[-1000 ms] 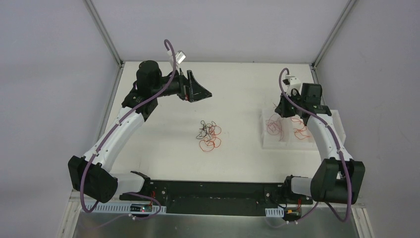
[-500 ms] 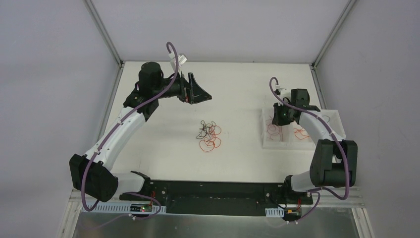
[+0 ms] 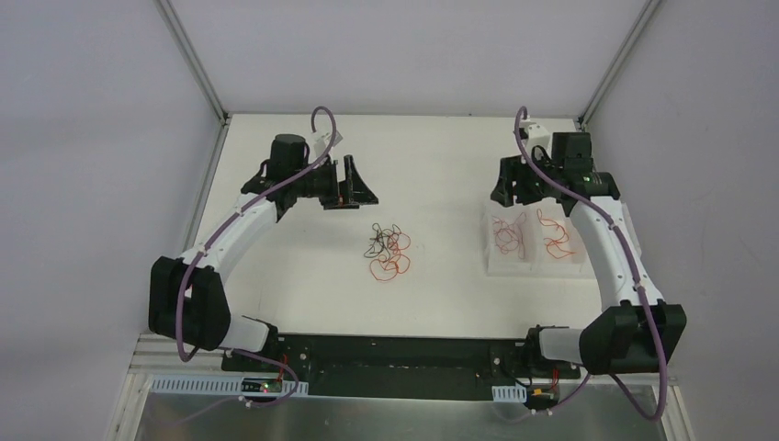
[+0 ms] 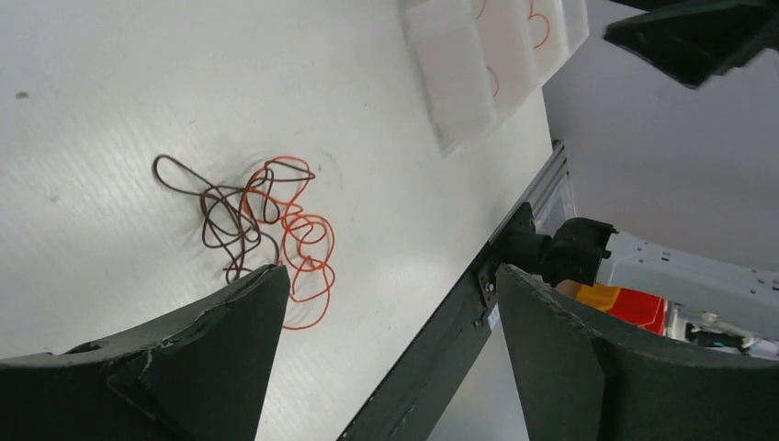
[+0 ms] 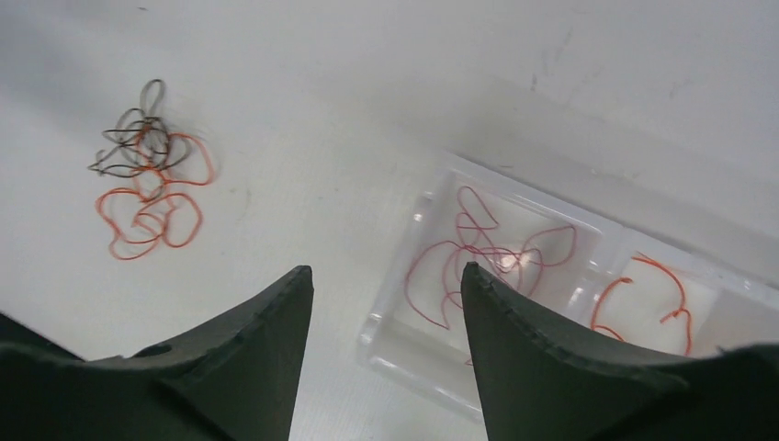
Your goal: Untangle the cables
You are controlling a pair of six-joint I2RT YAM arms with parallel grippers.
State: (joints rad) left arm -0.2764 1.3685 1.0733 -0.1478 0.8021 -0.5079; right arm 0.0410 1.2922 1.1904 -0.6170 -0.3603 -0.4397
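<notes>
Lying near the middle of the white table (image 3: 441, 303), the wad of cables (image 3: 388, 251) mixes red-orange loops with dark strands (image 4: 225, 207), which the left wrist view shows most clearly. The left gripper (image 3: 361, 184) hangs far-left of the wad, fingers apart and empty. The right gripper (image 3: 508, 188), fingers also spread and empty, hangs by the far-left corner of a clear three-compartment tray (image 3: 533, 268). The right wrist view shows tangled red strands (image 5: 478, 253) in the tray's left compartment and loose orange pieces (image 5: 648, 289) in its middle.

red-orange & black cables (image 3: 387, 250), clear tray (image 3: 533, 266)
</notes>
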